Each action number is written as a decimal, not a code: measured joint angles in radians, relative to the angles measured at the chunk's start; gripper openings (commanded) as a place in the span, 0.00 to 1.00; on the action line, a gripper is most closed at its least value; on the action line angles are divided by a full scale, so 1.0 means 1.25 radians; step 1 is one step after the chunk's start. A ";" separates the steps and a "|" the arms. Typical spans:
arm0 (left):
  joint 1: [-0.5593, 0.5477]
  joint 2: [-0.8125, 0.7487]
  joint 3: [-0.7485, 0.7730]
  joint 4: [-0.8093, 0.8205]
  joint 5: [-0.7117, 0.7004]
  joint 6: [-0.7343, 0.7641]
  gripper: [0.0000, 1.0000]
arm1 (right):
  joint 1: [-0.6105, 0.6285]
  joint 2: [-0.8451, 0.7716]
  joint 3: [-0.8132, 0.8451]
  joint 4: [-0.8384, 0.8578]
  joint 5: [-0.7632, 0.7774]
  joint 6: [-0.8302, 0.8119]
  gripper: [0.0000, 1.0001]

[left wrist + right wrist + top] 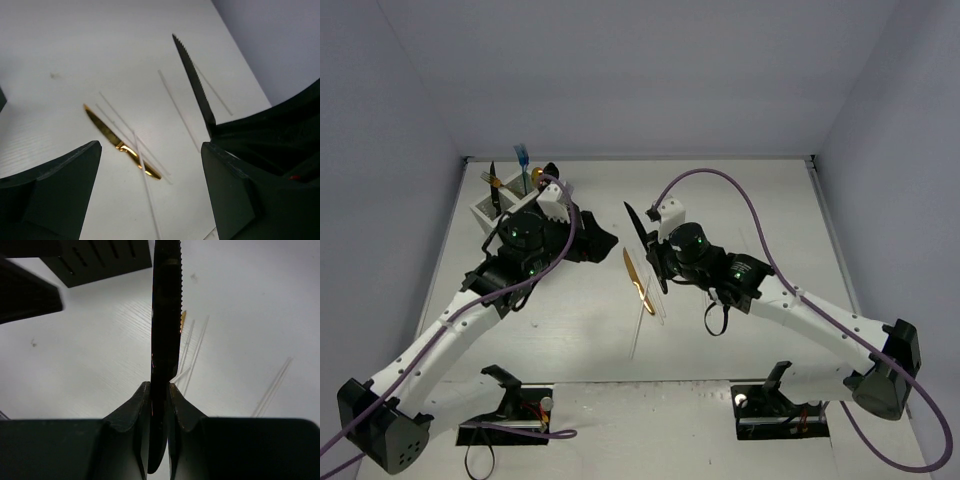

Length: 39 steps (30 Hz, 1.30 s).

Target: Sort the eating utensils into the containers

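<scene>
My right gripper (656, 258) is shut on a black serrated knife (636, 222) and holds it above the table, blade pointing up and to the far left; the right wrist view shows the fingers (141, 405) clamped on its handle (165, 325). My left gripper (604, 240) is open and empty, hovering just left of that knife. A gold knife (636, 279) lies on the table between the arms, and also shows between my left jaws (122, 146). Clear plastic utensils (657, 300) lie beside it. The mesh containers (485, 211) stand at the far left, partly hidden by my left arm.
A blue fork (523, 160) and black and gold utensils (494, 183) stand upright in the containers. The black knife's blade (194, 79) reaches across the left wrist view. White walls close the table at the back and sides.
</scene>
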<state>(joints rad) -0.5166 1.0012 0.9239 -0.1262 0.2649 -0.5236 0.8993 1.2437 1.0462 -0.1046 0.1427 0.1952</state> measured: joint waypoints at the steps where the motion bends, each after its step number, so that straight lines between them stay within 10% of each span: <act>1: -0.011 0.012 0.009 0.016 -0.001 -0.008 0.78 | 0.009 -0.014 -0.001 0.004 -0.007 -0.007 0.00; 16: -0.108 0.098 0.039 0.132 -0.051 -0.064 0.63 | 0.014 -0.089 -0.049 0.045 -0.069 -0.032 0.00; 28: -0.130 0.159 0.039 0.231 -0.044 -0.117 0.02 | 0.014 -0.110 -0.075 0.075 -0.090 -0.032 0.00; 39: -0.139 0.155 0.021 0.267 -0.060 -0.148 0.00 | 0.014 -0.114 -0.093 0.101 -0.091 -0.034 0.57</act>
<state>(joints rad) -0.6909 1.1949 0.9507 0.2071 0.1896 -0.7086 0.9173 1.1008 0.9305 0.0219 0.0287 0.1530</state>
